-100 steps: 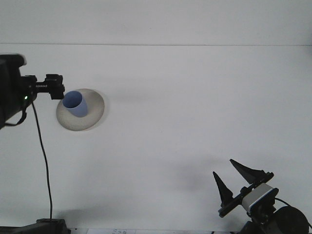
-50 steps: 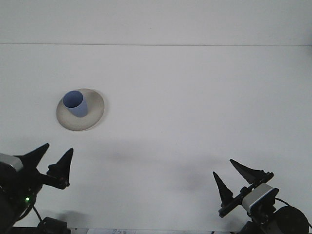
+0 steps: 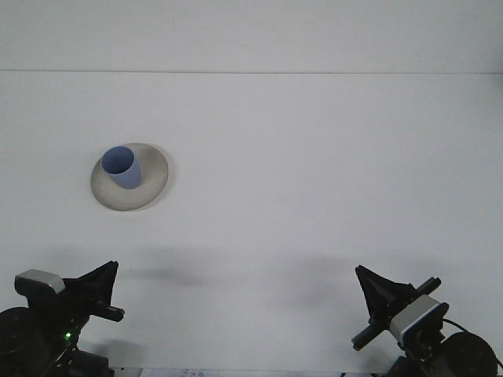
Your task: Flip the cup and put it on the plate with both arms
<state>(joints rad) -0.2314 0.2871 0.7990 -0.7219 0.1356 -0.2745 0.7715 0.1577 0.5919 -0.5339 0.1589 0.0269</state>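
Front view: one blue cup stands upright, mouth up, on one pale round plate at the left of the white table. Two grippers sit low at the near edge, well apart from the plate: left gripper and right gripper, each with fingers pressed together, holding nothing.

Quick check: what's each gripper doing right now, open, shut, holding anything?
Left gripper: shut, holding nothing.
Right gripper: shut, holding nothing.
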